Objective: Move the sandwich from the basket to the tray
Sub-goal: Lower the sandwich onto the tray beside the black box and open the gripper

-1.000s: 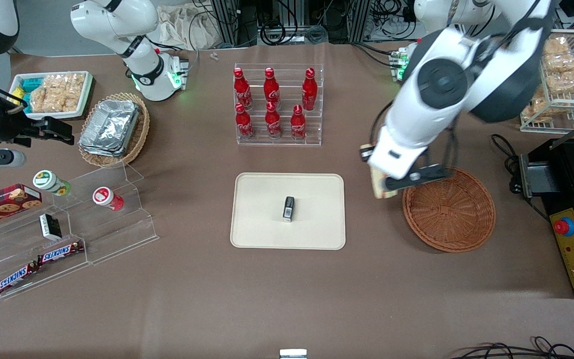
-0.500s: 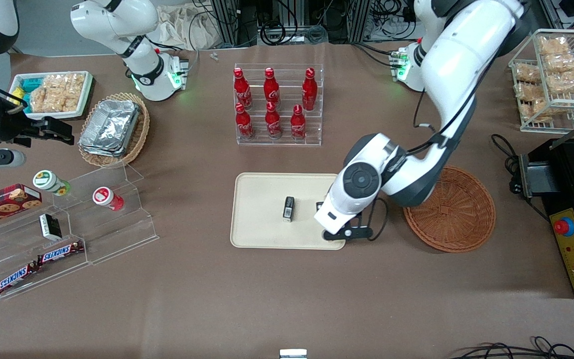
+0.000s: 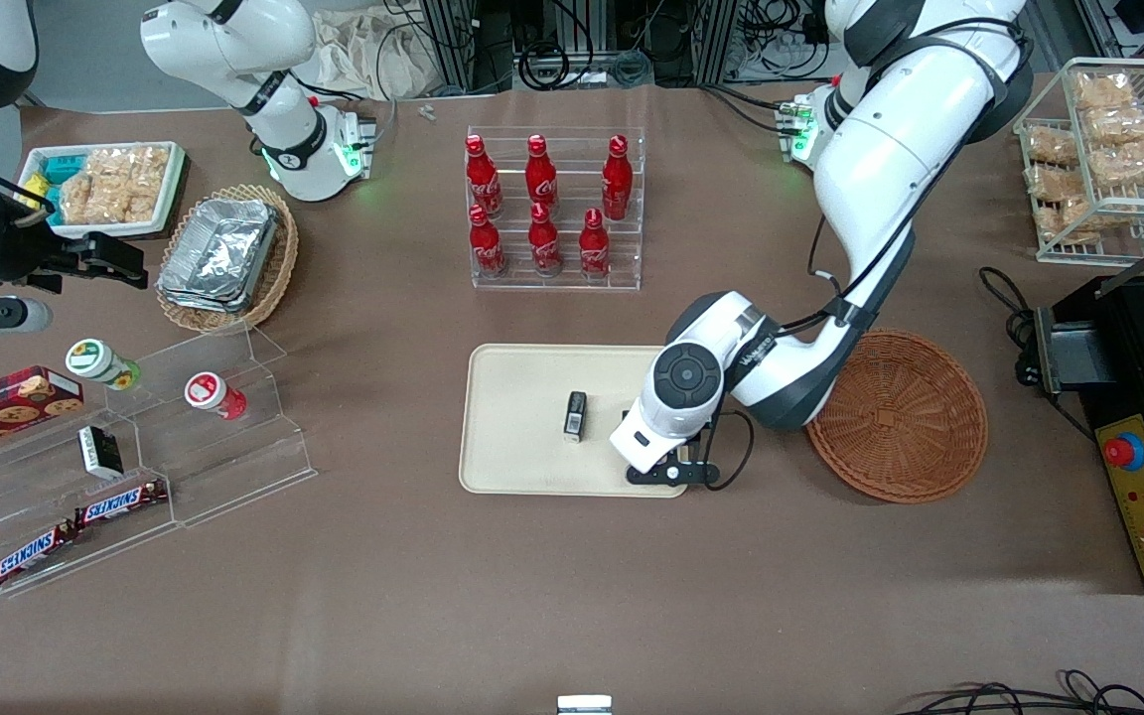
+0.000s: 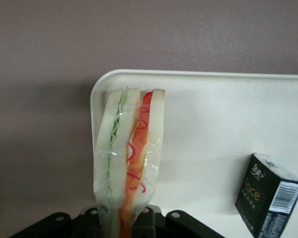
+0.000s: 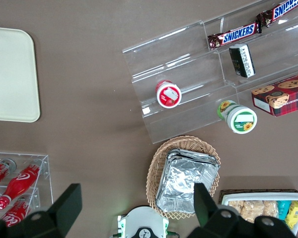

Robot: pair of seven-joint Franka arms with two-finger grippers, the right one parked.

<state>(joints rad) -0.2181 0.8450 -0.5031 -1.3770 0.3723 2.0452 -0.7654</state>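
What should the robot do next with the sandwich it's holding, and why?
Probably lower a little and let go. The gripper is shut on the triangular white-bread sandwich, holding it over a corner of the flat cream-beige tray, beside the small black box. The round reddish-brown wicker basket is already empty.

Gripper: you see the left arm's gripper [image 3: 659, 471] low over the tray's [image 3: 517, 437] corner nearest the basket.
Basket: the reddish-brown wicker basket [image 3: 905, 422] sits beside the tray.
On tray: a small black box [image 3: 575, 415] stands near its middle.
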